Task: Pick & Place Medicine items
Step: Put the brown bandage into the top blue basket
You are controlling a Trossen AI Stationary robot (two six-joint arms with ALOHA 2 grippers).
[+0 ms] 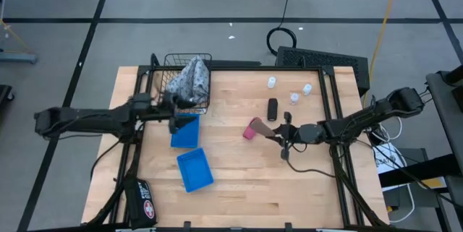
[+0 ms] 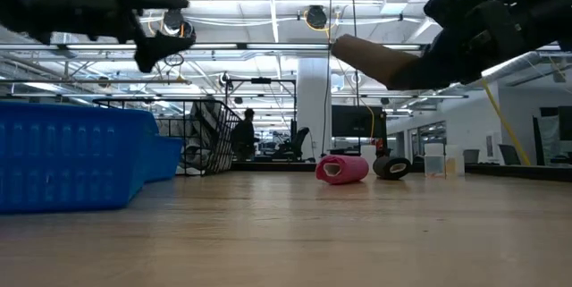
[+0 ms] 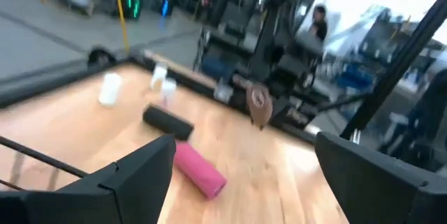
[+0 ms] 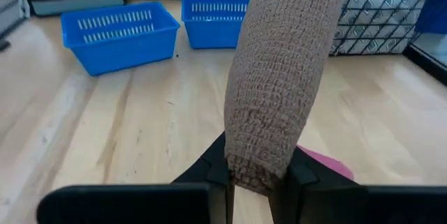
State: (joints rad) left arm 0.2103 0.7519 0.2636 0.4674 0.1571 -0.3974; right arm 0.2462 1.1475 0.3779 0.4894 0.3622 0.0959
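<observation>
My right gripper [image 4: 255, 172] is shut on a tan bandage roll [image 4: 279, 77] above the middle of the table. Just below it, a pink tube [image 1: 251, 129] lies on its side on the wood. A black bandage roll [image 1: 273, 108] lies a little farther back, and three small white bottles [image 1: 271, 82] [image 1: 294, 97] [image 1: 307, 89] stand near the far edge. My left gripper [image 1: 176, 121] hangs open over the left half of the table, above a blue tray [image 1: 185, 134], with nothing between its fingers [image 3: 140, 175]. My right gripper pinches one end of the bandage roll [image 4: 253, 160] between its two fingers. The fingers come nearly level from the table's right. The roll sticks out past them toward the left, along their line, and is lifted clear of the table [image 2: 371, 59].
A wire basket [image 1: 199, 62] holding a grey patterned cloth bundle [image 1: 189, 80] stands at the far left. A second blue tray [image 1: 195, 169] lies nearer the front. A first-aid pouch [image 1: 143, 204] lies at the near left corner. Bare wood spans the near right.
</observation>
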